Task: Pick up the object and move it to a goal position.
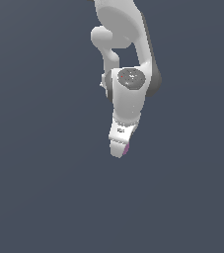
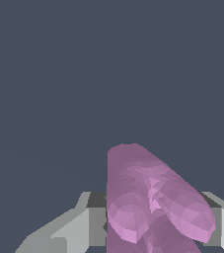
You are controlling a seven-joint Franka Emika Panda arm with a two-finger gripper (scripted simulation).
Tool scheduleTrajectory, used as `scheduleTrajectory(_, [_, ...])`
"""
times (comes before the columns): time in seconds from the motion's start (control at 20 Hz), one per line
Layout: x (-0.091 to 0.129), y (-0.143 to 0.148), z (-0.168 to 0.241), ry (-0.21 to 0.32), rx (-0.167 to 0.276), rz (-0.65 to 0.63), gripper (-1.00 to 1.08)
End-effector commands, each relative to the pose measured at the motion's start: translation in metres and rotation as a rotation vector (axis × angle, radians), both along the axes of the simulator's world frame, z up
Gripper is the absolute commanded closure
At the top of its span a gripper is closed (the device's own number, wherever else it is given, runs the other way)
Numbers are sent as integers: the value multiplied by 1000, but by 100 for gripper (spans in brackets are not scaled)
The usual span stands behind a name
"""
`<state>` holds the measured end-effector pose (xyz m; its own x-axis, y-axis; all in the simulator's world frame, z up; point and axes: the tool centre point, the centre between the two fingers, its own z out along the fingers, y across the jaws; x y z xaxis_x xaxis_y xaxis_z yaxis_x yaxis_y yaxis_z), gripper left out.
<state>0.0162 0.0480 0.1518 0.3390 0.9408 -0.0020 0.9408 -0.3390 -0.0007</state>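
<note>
The object (image 2: pixel 150 197) is a pink-purple lumpy piece that fills the space between my grey fingers (image 2: pixel 79 230) in the wrist view. In the exterior view only a thin pink sliver of the object (image 1: pixel 127 147) peeks out at the tip of my white gripper (image 1: pixel 118 150), which points downward and hides the rest. The gripper is shut on the object, with a finger on each side of it. The white arm (image 1: pixel 128 94) rises toward the top of the exterior view.
A plain dark blue-grey surface (image 1: pixel 44 188) lies all around the arm in both views. No other objects, containers or edges show.
</note>
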Motion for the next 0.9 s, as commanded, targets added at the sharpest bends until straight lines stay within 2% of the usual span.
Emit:
scheduleTrajectory(0.0, [-14, -11, 15, -1, -1, -1, 108])
scheduleTrajectory(0.85, [-111, -82, 122, -2, 3, -1, 108])
